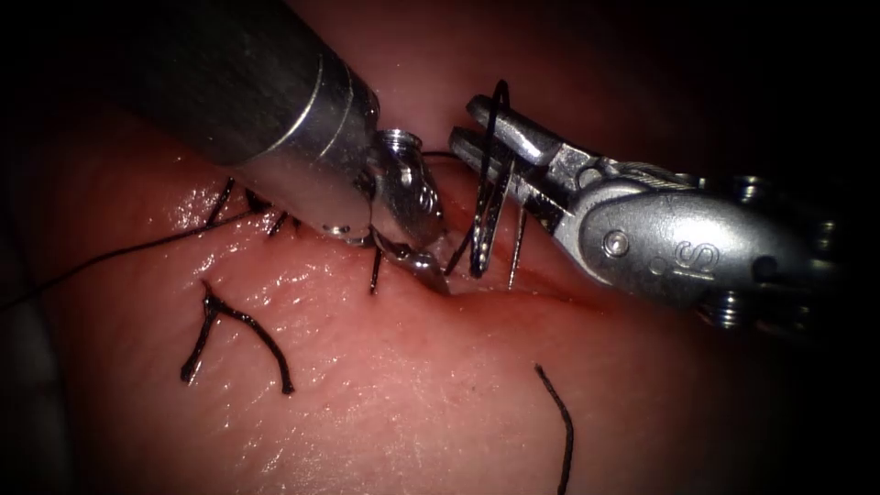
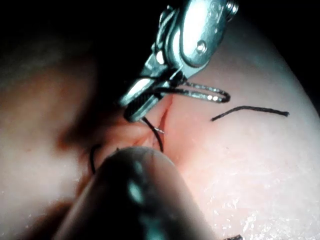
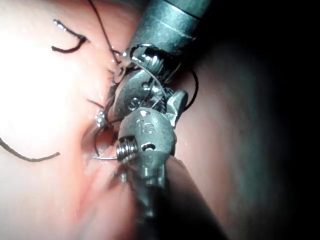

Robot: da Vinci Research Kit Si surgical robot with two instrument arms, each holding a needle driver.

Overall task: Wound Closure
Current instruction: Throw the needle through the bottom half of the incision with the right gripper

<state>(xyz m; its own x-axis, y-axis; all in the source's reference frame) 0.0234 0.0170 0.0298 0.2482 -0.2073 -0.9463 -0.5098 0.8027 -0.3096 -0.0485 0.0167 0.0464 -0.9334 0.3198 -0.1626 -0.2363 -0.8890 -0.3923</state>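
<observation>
Needle pinched mid-curve in my right pincer above the cut; left pincer, state unclear, presses tissue at nine o'clock; thread trails.

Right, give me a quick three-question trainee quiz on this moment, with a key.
1. True or false: the right hand is shut on the needle.
2. Where is the left hand? A: down at the cut, beside the needle. B: lifted well clear of everything. C: on the loose thread end.
3. Fill in: the long thread runs from the stitched stretch toward the endoscope view's ___ edge.

Key: 1 true, gripped partway along its curve, standing over the cut; whether its tip is in the tissue cannot be told. 2 A; what it holds cannot be told. 3 left.
</observation>
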